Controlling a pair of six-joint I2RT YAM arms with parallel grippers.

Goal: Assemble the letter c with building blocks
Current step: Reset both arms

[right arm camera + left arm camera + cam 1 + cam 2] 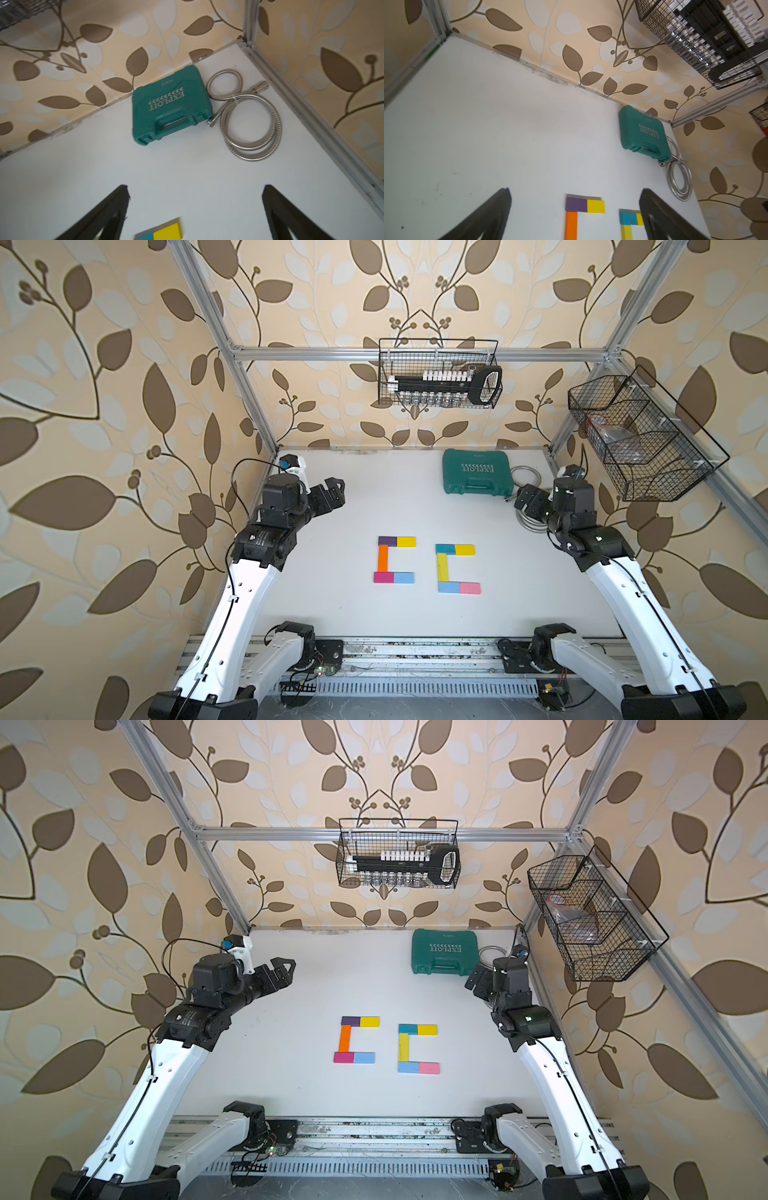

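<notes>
Bright, even, diffuse light, only soft short shadows beside the building blocks [382,558] on the white table [332,605]; top views sharp mid-frame but stretched twd the edges, wrist views softer, w/ near foreground dark, smeared & out of focus.

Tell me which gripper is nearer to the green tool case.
Right. The right gripper hangs open just off the green tool case's near corner, beside the metal hose. The left gripper, also open, sits across the table, well away from it.
</notes>
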